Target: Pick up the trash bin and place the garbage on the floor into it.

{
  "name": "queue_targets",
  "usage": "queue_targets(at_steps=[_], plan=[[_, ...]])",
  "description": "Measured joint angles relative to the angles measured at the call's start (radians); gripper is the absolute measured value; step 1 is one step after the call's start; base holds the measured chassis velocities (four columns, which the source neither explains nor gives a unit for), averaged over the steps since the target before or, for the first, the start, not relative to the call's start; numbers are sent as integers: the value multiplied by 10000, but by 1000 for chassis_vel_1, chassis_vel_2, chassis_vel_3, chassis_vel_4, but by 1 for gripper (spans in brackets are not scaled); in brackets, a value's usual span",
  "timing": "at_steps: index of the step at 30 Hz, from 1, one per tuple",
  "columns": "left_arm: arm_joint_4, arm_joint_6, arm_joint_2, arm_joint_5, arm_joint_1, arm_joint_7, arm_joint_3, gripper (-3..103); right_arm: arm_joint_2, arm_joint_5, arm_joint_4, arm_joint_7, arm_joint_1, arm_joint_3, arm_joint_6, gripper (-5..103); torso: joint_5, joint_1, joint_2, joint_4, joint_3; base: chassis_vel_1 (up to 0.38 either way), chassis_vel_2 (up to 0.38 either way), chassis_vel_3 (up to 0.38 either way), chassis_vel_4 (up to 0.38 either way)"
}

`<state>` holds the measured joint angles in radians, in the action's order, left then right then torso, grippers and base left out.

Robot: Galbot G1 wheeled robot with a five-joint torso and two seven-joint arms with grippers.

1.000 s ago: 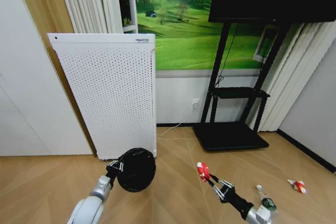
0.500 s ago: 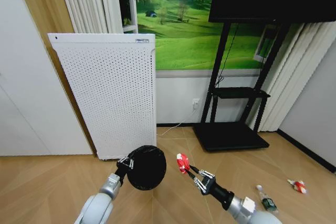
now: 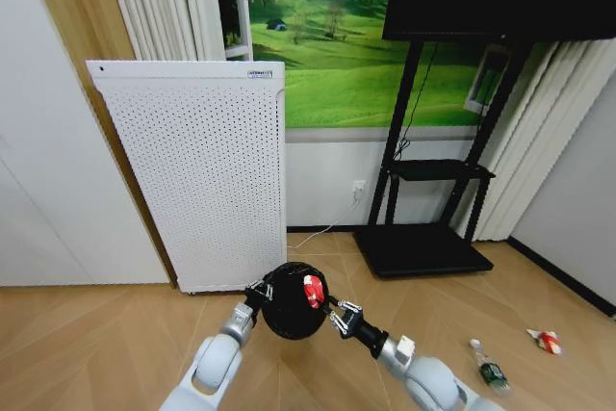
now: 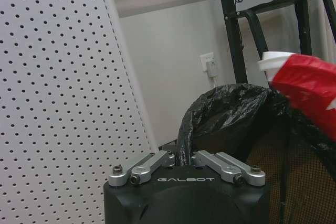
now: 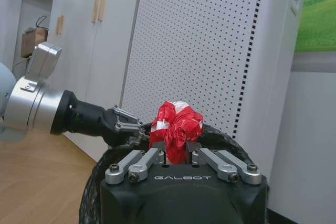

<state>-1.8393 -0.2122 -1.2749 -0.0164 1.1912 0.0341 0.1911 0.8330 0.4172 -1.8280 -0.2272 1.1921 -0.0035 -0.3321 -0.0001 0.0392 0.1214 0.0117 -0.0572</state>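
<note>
The trash bin, black mesh with a black bag liner, hangs above the floor, tilted so its mouth faces my right arm. My left gripper is shut on its rim. My right gripper is shut on a crumpled red-and-white piece of garbage, held right at the bin's mouth. In the right wrist view the bin's rim curves just behind that piece, and the left gripper grips the rim's other side. More garbage lies on the floor at the right: a clear bottle and a red-and-white wrapper.
A tall white perforated appliance stands against the wall just behind the bin. A black TV stand with its flat base sits to the right. Wood floor stretches open between the stand and the lying garbage.
Both arms have closed in toward the middle. The bin moved right, and the right gripper carried the red-and-white piece left to the bin's mouth.
</note>
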Motion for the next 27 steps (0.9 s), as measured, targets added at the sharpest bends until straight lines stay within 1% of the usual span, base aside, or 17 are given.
queue_targets(at_steps=[5,6,9,10,11,12,13,15,16,17,18,19,21,23,25,26,27], plan=[[-46,6,-66,-37,88,-1,-13,6,179,-160,172,48,-354,-364,3,19,0,0,0,-2,0,0,0,0,0],[-85,7,-58,-37,125,-1,-10,6,199,-216,193,149,-407,-437,7,15,0,0,0,-1,1,0,0,0,0],[-99,16,-48,-40,156,0,4,6,213,-258,207,244,-438,-488,73,19,1,0,0,0,1,0,0,0,0],[-98,16,-62,-50,158,0,6,6,220,-284,214,253,-441,-488,129,24,0,0,0,1,1,0,0,0,0],[-98,16,-62,-50,158,0,6,6,220,-284,214,253,-441,-488,129,24,0,0,0,1,1,0,0,0,0],[-97,22,-86,-68,154,0,6,6,228,-303,223,257,-438,-478,150,29,1,0,0,1,1,0,0,0,0],[-94,25,-107,-81,153,3,-5,6,224,-312,225,258,-425,-459,163,40,0,0,0,0,1,0,0,0,0],[-94,27,-116,-86,153,6,-18,6,214,-320,224,259,-410,-438,168,40,1,0,0,1,1,0,0,0,0],[-94,29,-123,-90,153,7,-28,6,203,-323,222,259,-397,-413,173,45,1,0,0,1,1,0,0,0,0],[-94,29,-123,-90,153,7,-28,6,203,-323,222,259,-397,-413,173,45,1,0,0,1,1,0,0,0,0],[-97,31,-130,-95,156,12,-36,6,194,-326,217,262,-387,-383,180,51,0,-1,0,1,1,0,0,0,0],[-100,32,-144,-106,164,19,-45,6,190,-330,211,267,-371,-328,188,61,1,0,0,1,1,0,0,0,0],[-100,36,-150,-111,174,20,-46,6,188,-332,211,271,-360,-301,191,61,0,0,0,0,1,0,0,0,0],[-118,46,-154,-120,202,22,-46,6,186,-346,204,274,-317,-258,193,73,1,0,0,0,1,0,0,0,0],[-125,47,-154,-121,210,23,-44,6,186,-346,199,276,-304,-247,193,73,1,0,0,0,1,0,0,0,0],[-142,49,-152,-126,236,25,-30,6,186,-350,181,296,-258,-208,197,78,0,0,0,0,1,0,0,0,0],[-142,49,-152,-126,236,25,-30,6,186,-350,181,296,-258,-208,197,78,0,0,0,0,1,0,0,0,0]])
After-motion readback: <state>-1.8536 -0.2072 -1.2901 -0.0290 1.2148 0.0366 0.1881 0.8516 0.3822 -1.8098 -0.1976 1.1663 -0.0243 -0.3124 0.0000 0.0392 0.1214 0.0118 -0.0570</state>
